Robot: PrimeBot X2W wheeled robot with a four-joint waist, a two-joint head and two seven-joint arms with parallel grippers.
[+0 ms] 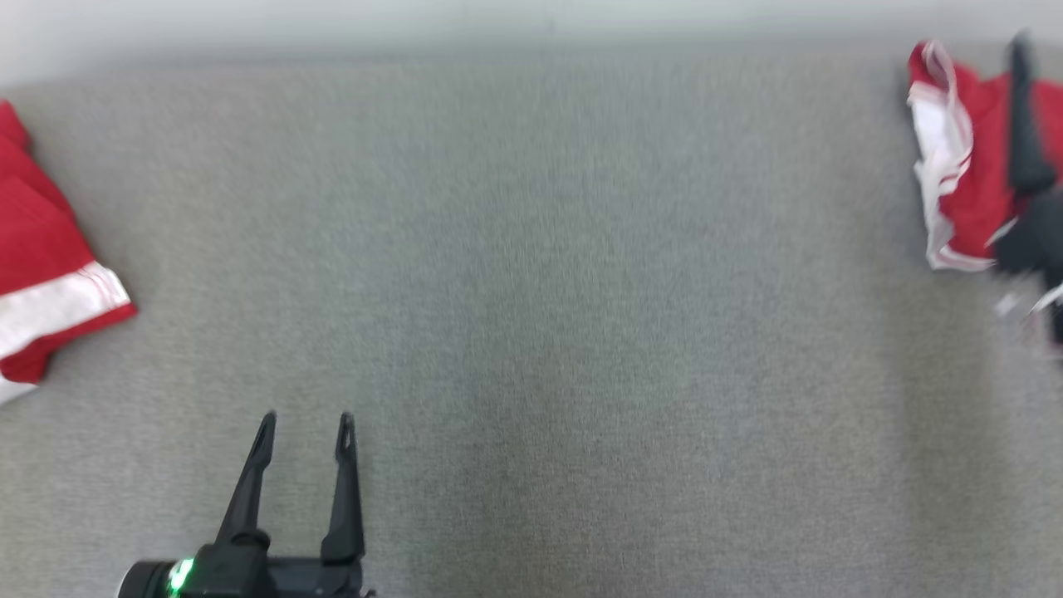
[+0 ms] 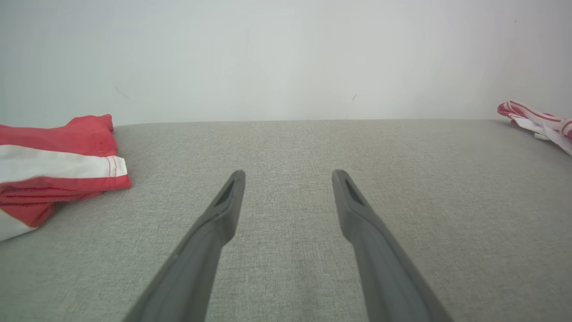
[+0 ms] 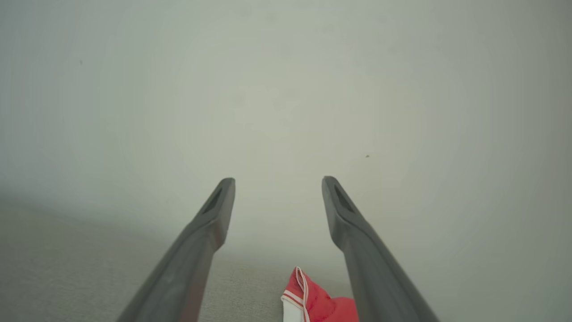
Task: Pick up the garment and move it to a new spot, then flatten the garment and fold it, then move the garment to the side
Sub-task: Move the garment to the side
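The left gripper (image 1: 307, 419) is seen nearest, low at the left of the head view, with its base cut off by the bottom edge. Its two dark fingers are spread wide and nothing is held between them. The right gripper (image 3: 278, 181) is largely lost at the right edge of the head view, where one blurred dark finger (image 1: 1026, 124) and a smeared black body can be made out over the crumpled garment (image 1: 980, 158). In the right wrist view its fingers are shown wide apart with nothing gripped. A corner of that garment is glimpsed low between them, cut off by the bottom edge (whether a finger touches the cloth cannot be told). A second garment (image 1: 41, 249) is cut off by the left edge of the head view, so its full shape cannot be judged.

The crumpled garment is placed at the far right of the grey surface (image 1: 531, 332), near the back edge where the pale wall (image 2: 286, 53) is met. The second garment is laid at the left side, well apart from it. A broad stretch of open surface is spread between the two, and the left gripper is positioned over its near part.

The surface is covered in finely woven, matte grey fabric. Both garments are made of red cloth with white bands. Thin striped trim is seen on the crumpled one, which is bunched in folds, while the second is laid flatter. The fingers are long, tapered and slotted near the tips.
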